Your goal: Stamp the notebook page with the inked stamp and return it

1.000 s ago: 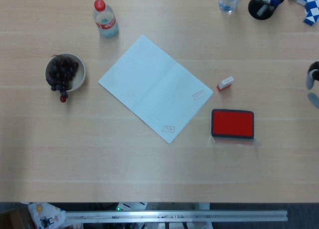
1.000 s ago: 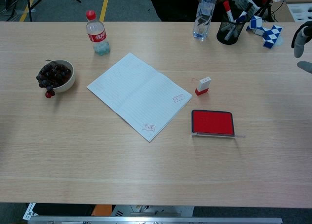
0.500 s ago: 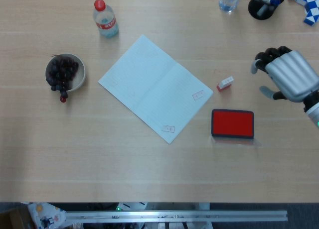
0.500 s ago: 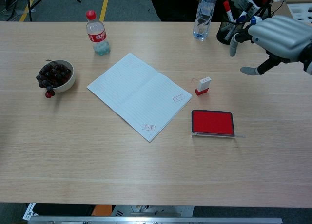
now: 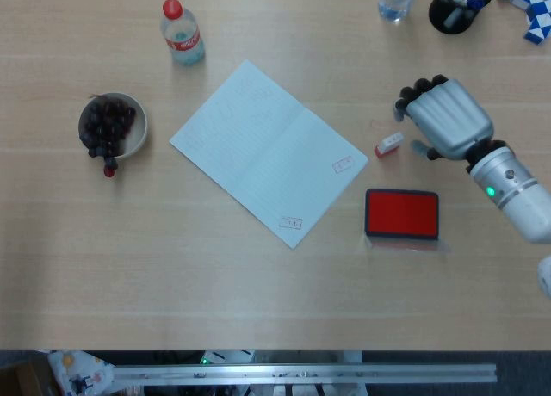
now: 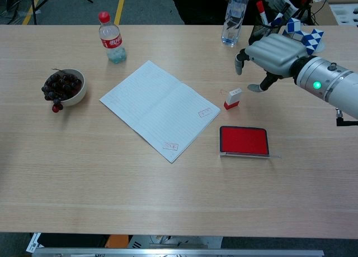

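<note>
An open notebook (image 5: 263,151) (image 6: 156,107) lies tilted mid-table, with two small stamp marks near its right edge. The small white stamp with a red base (image 5: 389,144) (image 6: 233,98) stands just right of the page. Below it sits the red ink pad (image 5: 402,213) (image 6: 243,141). My right hand (image 5: 441,114) (image 6: 269,53) hovers open just right of and above the stamp, fingers spread, not touching it. My left hand appears in neither view.
A bowl of dark grapes (image 5: 112,125) (image 6: 62,87) stands at the left. A cola bottle (image 5: 182,33) (image 6: 111,37) is behind the notebook. A water bottle (image 6: 234,17), a black pen cup (image 5: 454,6) and a blue-white puzzle toy (image 6: 305,38) line the far right edge.
My right hand has come in from the right edge and moved left toward the stamp. The stamp, pad and notebook have not moved.
</note>
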